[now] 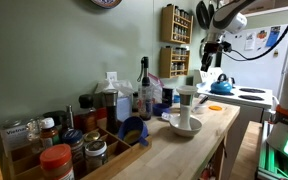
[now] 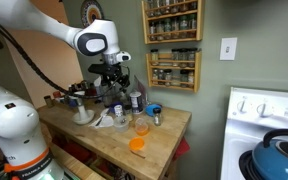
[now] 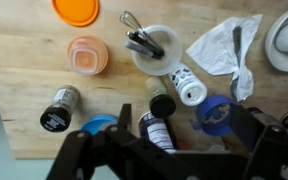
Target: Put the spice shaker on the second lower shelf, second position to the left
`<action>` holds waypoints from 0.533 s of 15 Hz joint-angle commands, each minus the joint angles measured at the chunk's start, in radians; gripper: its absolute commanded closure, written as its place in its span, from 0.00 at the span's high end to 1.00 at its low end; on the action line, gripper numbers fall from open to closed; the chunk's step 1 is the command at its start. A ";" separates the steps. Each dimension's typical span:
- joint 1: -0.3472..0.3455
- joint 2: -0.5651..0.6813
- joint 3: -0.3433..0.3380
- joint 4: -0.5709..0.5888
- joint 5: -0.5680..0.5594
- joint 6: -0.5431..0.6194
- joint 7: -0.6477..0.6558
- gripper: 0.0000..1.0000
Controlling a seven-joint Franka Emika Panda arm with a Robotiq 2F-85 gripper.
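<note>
Spice shaker (image 3: pixel 59 108) sits on the table (image 3: pixel 24 60), frame left; our gripper (image 3: pixel 169 160) hangs spread, empty. We judge all steps remain.

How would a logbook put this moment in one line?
gripper: open, empty, hovering | black-capped glass spice shaker: on light wooden table, ungrasped | light-brown wooden wall rack: away from gripper

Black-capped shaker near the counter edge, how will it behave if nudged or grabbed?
The shaker looks tall and narrow, so a high nudge would probably tip it. Its round body would likely roll on the counter once down. Its clear sides look like smooth glass, possibly slippery and breakable.
</note>
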 commanded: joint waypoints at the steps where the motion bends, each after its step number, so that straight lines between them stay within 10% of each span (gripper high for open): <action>1: -0.006 0.096 -0.014 0.009 0.015 0.161 -0.026 1.00; 8: -0.031 0.302 -0.024 0.055 0.027 0.381 0.012 1.00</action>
